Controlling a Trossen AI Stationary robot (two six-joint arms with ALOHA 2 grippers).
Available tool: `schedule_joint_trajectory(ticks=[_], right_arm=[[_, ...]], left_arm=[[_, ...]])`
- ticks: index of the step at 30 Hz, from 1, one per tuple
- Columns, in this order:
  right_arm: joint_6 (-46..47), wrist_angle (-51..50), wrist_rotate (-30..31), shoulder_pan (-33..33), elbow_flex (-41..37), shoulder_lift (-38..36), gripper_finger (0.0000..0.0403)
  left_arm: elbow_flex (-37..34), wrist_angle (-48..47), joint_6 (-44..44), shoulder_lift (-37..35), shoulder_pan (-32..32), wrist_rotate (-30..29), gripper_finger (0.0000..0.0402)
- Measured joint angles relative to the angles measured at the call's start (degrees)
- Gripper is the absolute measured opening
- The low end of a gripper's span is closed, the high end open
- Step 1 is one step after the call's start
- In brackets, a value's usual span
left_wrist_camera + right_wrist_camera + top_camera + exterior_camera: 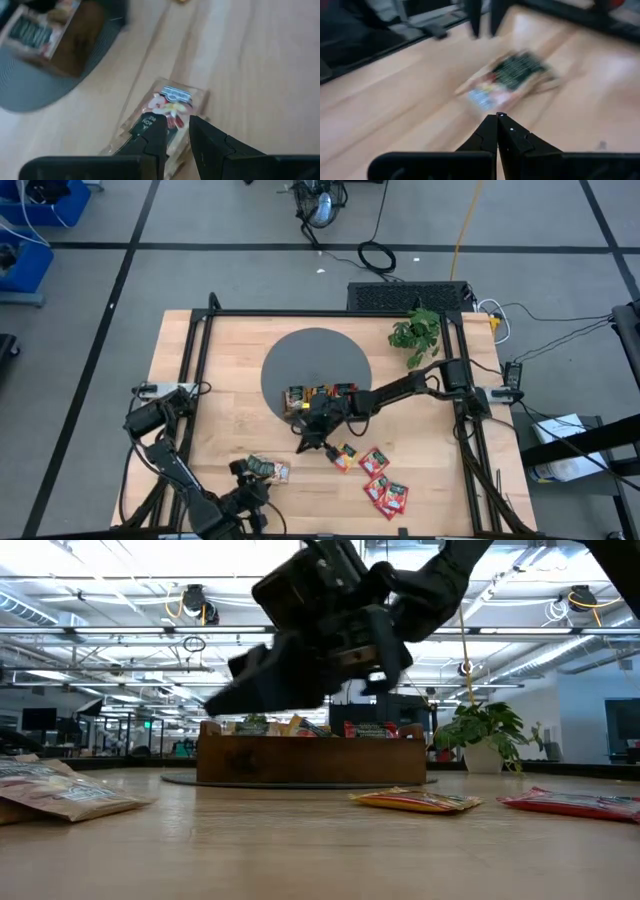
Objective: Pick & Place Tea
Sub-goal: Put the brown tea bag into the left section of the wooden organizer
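Tea sachets lie flat on the wooden table: green ones near the near edge, an orange-yellow one, and red ones to its right. More sachets stand in the wooden tray on a round grey mat. My left gripper is over the near end of a green sachet, its fingers a little apart. My right gripper is shut and empty. It hangs in the air just near of the tray, with a green sachet ahead of it. My left gripper comes slanting down at the green sachet, which lies flat on the table, the fingers still in the air above its near end. The fingers do not touch it.
A small potted plant stands at the table's far right corner. A black frame rail runs along the far edge and down both sides. Bare wood lies between the mat and the green sachets.
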Motion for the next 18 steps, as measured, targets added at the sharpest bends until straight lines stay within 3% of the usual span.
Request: schedule_joint_trajectory(ticks=[4,8,11,18], right_arm=[[-3.3,0.3,-4.1,0.8,-0.8,0.6,0.0],[-9.4,-2.4,-4.3,2.0,-1.3,1.0,0.0],[-12.4,-3.5,-3.8,3.0,-1.5,0.8,0.0],[-15.2,6.5,12.5,6.6,-1.9,0.8,0.0]], left_arm=[[-0.9,3.3,-7.6,0.0,-0.1,0.2,0.0088],[-0.8,16.9,0.7,0.0,-1.9,0.4,0.0088],[0.0,17.6,-1.0,0.0,-2.4,1.4,0.0088],[-1.8,8.1,-8.6,0.0,1.0,2.1,0.0088]])
